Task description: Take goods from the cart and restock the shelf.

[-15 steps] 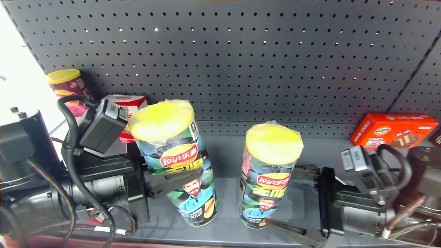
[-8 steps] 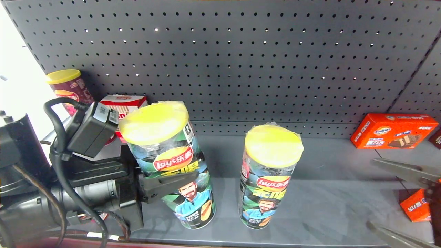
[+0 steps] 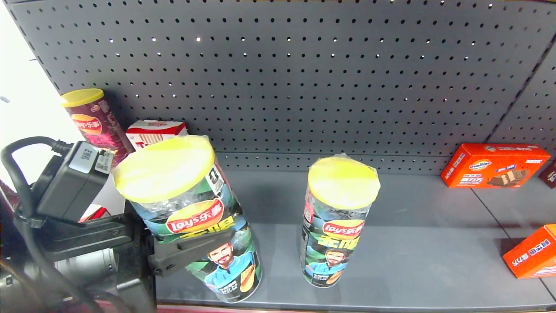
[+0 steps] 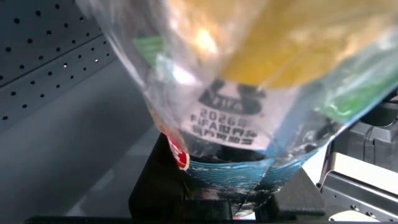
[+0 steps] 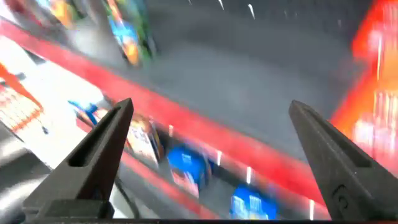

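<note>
The shelf (image 3: 417,243) lies bare between the standing can (image 3: 336,221) and the orange boxes (image 3: 495,165) at its right end. A tilted can (image 3: 195,217) crowds the front left edge; a maroon can (image 3: 93,119) and red-white box (image 3: 154,130) block the back left corner.

Before me a dark grey pegboard (image 3: 304,87) forms the far wall of the shelf (image 3: 412,243). Small points of light shine through some of its holes. At the right, a second pegboard panel (image 3: 536,108) meets the first along a slanted seam. The shelf board is flat and matte grey, with a joint line (image 3: 499,220) near its right end and a red strip (image 3: 195,309) along its near edge. Bright white light (image 3: 19,113) lies beyond the left end.
</note>
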